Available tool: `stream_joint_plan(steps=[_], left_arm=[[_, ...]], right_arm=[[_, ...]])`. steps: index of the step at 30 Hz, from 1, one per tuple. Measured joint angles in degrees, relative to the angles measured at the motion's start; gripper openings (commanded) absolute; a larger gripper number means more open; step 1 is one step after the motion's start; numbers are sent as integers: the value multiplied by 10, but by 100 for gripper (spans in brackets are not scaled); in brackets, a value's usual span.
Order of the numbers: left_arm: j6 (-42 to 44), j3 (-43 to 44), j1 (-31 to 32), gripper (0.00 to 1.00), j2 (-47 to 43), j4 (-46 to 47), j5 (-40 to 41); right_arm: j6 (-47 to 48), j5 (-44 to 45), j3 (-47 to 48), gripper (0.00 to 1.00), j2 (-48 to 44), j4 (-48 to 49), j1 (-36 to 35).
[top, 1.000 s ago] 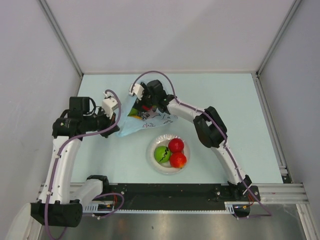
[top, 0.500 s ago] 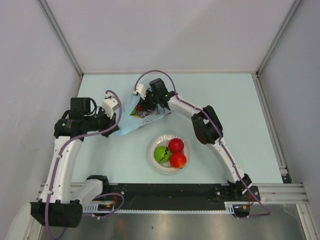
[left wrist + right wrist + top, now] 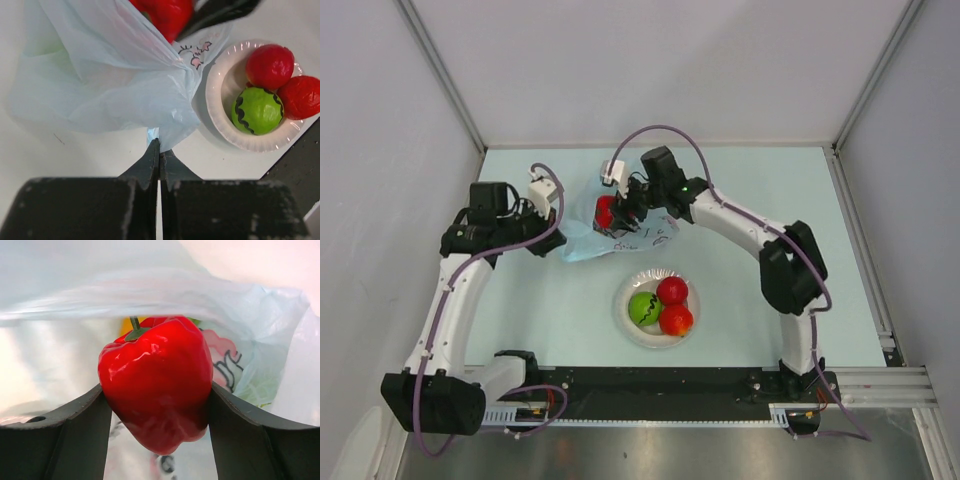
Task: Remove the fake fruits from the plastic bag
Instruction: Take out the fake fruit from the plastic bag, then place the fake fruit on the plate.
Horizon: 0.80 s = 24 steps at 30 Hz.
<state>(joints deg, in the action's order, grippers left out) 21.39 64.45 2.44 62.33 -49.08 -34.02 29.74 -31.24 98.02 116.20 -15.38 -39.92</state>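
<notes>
Top view, plastic bag (image 3: 640, 238): lies crumpled on the table (image 3: 770, 200), between the two arms, just behind the plate (image 3: 625, 322).
Top view, right gripper (image 3: 616, 213): holds a red fruit (image 3: 605, 211) over the bag.
Top view, left gripper (image 3: 556, 228): sits at the bag's left side.
Top view, plate: holds a green fruit (image 3: 642, 308) and two red balls (image 3: 671, 290).
Left wrist view, left gripper (image 3: 159, 150): fingers pressed together, pinching a bit of the bag (image 3: 115, 85).
Left wrist view, plate (image 3: 215, 100): just beside the bag, with the green fruit (image 3: 256, 111) in it.
Right wrist view, right gripper (image 3: 160, 405): squeezes the red fruit (image 3: 160, 370) between both fingers (image 3: 80, 435).
Right wrist view, bag (image 3: 250, 315): thin film behind and above the fruit.
</notes>
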Motion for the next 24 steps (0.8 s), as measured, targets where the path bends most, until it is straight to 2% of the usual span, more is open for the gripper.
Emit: stream_joint_plan(steps=[5,10,14,18,24], left_arm=[[-21,0,0,0,14,30,-9],[-35,0,0,0,26,52,-14],[-51,0,0,1,37,68,-22],[-66,0,0,0,37,82,-24],[-80,0,0,0,38,86,-28]], right_arm=[[-27,-26,-82,34,-111,-33,-1],[-71,-26,-211,34,-245,-85,33],[-78,-22,-278,36,-337,-136,52],[-65,-23,-296,39,-354,-147,38],[-18,-37,-296,40,-290,-122,11]])
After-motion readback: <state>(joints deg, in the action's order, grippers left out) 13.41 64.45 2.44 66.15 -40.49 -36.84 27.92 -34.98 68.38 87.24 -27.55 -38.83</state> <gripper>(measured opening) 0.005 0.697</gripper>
